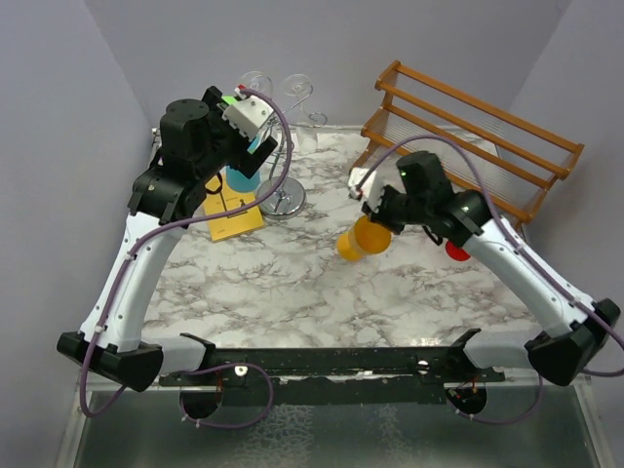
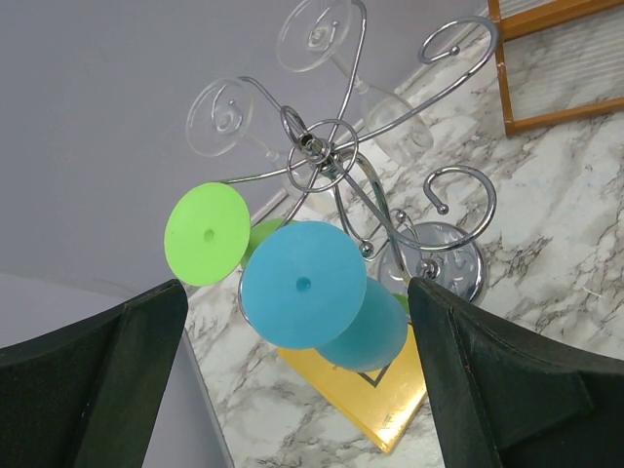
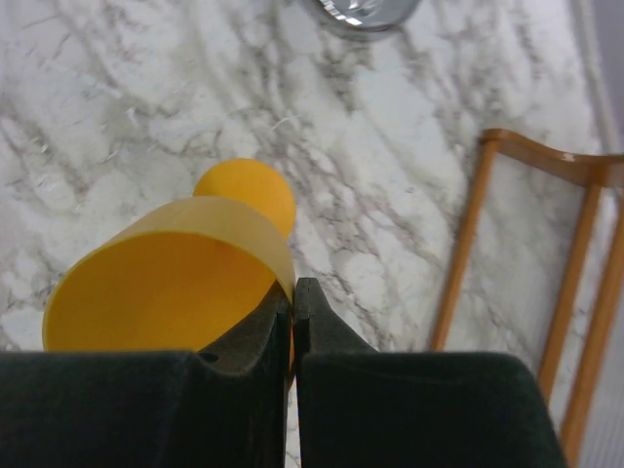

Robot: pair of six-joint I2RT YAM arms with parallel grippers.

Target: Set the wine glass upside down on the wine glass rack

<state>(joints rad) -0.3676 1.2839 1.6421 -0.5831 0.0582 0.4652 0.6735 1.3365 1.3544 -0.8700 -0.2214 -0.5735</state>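
An orange wine glass (image 1: 359,241) hangs tilted above the middle of the marble table. My right gripper (image 1: 378,226) is shut on its rim (image 3: 293,288), one finger inside the bowl (image 3: 166,292) and one outside. The chrome wine glass rack (image 1: 283,200) stands at the back left, its scroll arms (image 2: 327,151) spread from the pole top. A blue glass (image 2: 303,284) and a green glass (image 2: 205,234) hang upside down on it. My left gripper (image 2: 294,292) is open and empty, raised just in front of the blue glass (image 1: 242,178).
Two clear glasses (image 2: 317,34) hang on the rack's far side. A yellow card (image 1: 232,213) lies beside the rack base. A brown wooden slatted rack (image 1: 478,136) stands at the back right. A red object (image 1: 456,253) lies under my right arm.
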